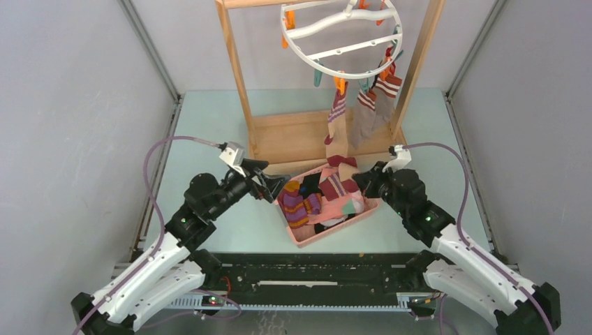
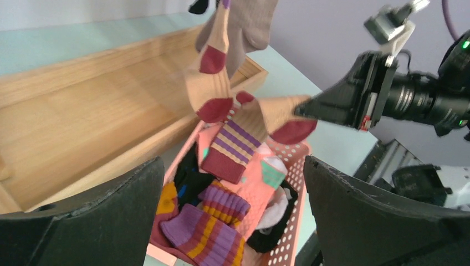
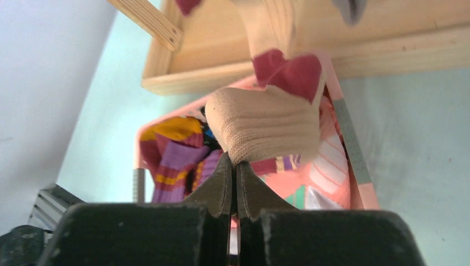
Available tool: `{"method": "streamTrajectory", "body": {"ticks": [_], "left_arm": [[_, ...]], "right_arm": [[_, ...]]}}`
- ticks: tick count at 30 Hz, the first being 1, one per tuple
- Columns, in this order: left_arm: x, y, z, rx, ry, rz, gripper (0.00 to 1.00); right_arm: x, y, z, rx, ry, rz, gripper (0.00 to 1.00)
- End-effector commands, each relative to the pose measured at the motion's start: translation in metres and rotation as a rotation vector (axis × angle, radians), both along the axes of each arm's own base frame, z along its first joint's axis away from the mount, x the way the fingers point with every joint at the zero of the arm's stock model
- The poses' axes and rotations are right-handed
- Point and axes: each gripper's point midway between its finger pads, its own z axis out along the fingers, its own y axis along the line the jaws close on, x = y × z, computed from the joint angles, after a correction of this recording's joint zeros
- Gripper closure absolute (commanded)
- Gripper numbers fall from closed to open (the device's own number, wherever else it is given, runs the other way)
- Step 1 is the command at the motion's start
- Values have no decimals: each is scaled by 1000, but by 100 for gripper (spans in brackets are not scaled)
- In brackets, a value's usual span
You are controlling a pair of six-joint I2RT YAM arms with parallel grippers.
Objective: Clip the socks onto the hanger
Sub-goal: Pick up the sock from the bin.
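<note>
The white ring hanger (image 1: 340, 38) hangs at the top of the wooden rack, with orange and teal clips on its rim. Three socks (image 1: 363, 115) dangle from its near side. More socks lie piled in the pink basket (image 1: 307, 241), among them a purple-orange striped one (image 2: 205, 233). My right gripper (image 3: 234, 166) is shut on the edge of a tan sock with maroon patches (image 3: 266, 124), lifted just over the basket's far end. My left gripper (image 2: 234, 166) stands wide open with nothing between its fingers, at the basket's left side and facing the pile.
The rack's wooden base tray (image 1: 293, 136) lies directly behind the basket, and its uprights (image 1: 234, 63) rise on both sides of the hanger. Grey walls close in the teal table on the left and right.
</note>
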Motion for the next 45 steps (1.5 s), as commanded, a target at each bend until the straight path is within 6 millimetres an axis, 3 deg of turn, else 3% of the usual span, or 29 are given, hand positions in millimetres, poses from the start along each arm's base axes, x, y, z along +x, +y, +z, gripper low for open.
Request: {"method": "streamTrajectory", "body": {"ticks": [1,5,8,12,16,21,28,32,40,45], "left_arm": [[-12,-18,-5,-99,8,-114,0],[-25,-29,-13,-160,-43,-215,0],[-24,-28,-12,-179,-171,-215,0],[-14,-29,-10,-136,-308,-194,0],[-8,-40,-22,-56,-379,-218,0],[-10,-51,-27,42,-535,-223,0],[15,-42,-37,175,-614,-163,4],[2,-54,-34,148,-639,-293,4],[-28,-89,-49,92,-541,-604,5],[-14,-103,-53,104,-523,-596,5]], "right_arm": [[2,3,71,75,-182,28,100],[-2,10,114,146,-264,60,100],[-2,22,143,188,-314,104,100],[-2,40,168,211,-353,156,100],[-3,55,186,240,-387,190,100],[-10,74,194,271,-402,241,100],[-33,94,202,288,-438,379,100],[-47,102,203,277,-459,459,100],[-65,108,207,244,-498,570,100],[-75,112,209,237,-534,640,100]]}}
